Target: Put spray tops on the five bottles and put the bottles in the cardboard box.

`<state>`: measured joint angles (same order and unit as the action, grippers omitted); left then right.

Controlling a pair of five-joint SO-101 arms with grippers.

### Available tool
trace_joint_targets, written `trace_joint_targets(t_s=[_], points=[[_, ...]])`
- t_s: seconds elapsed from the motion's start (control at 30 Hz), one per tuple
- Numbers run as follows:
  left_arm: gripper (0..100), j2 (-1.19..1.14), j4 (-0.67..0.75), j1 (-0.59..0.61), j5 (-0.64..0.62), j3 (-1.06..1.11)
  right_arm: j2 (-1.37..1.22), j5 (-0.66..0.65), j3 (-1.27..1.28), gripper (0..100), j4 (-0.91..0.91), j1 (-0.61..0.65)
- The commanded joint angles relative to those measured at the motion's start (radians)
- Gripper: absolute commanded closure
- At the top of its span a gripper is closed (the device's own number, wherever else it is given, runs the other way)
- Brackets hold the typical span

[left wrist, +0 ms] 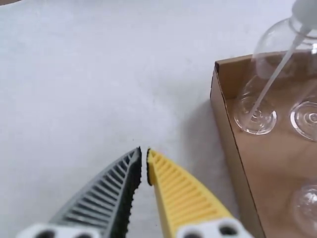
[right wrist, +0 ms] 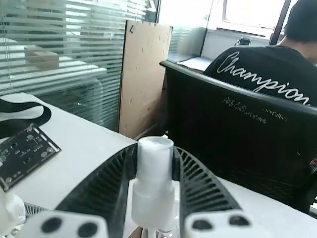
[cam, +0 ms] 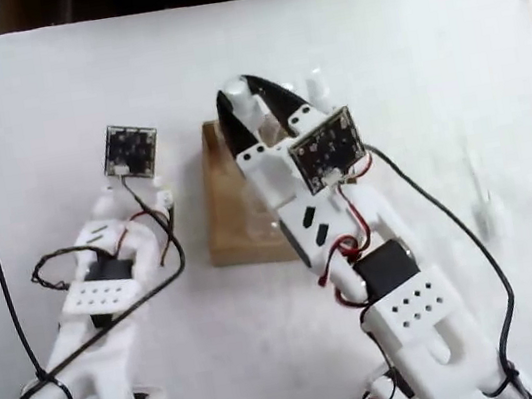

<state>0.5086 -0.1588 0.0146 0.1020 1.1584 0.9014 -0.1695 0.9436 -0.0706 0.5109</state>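
The right gripper (right wrist: 154, 150) pinches the white plastic spray top (right wrist: 154, 173) of a clear round bottle (left wrist: 280, 44), upright in the brown cardboard box (left wrist: 225, 134), a thin tube running down inside it. At least two more clear bottles (left wrist: 307, 119) stand there; the rest cannot be counted, so the job looks well along. The left gripper (left wrist: 144, 153) hangs over the white table (left wrist: 89, 74) beside the box, its ribbed grey and yellow fingers (left wrist: 178, 193) pressed together, empty.

The brown cardboard box (left wrist: 229, 148) sits open on the white surface (left wrist: 99, 74). One clear bottle (left wrist: 277, 44) is upright at its corner, a thin tube inside, its white spray top (right wrist: 154, 178) pinched by the right claw (right wrist: 154, 151). Two other clear bottles (left wrist: 308, 119) stand beside it in the box.
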Motion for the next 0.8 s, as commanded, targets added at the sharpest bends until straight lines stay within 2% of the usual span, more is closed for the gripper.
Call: trace_joint_targets(t_s=[0.0,0.17,0.47,0.77], points=[[98,0.001,0.021,-0.002,0.008,-0.014,-0.002,0.015,0.008,98.2,0.025,0.001],[98,0.001,0.021,-0.002,0.008,-0.014,-0.002,0.015,0.064,98.2,0.076,0.001],[98,0.001,0.021,-0.002,0.008,-0.014,-0.002,0.015,0.344,98.2,0.496,-0.002],[98,0.001,0.021,-0.002,0.008,-0.014,0.005,0.017,0.437,98.2,0.512,0.002]])
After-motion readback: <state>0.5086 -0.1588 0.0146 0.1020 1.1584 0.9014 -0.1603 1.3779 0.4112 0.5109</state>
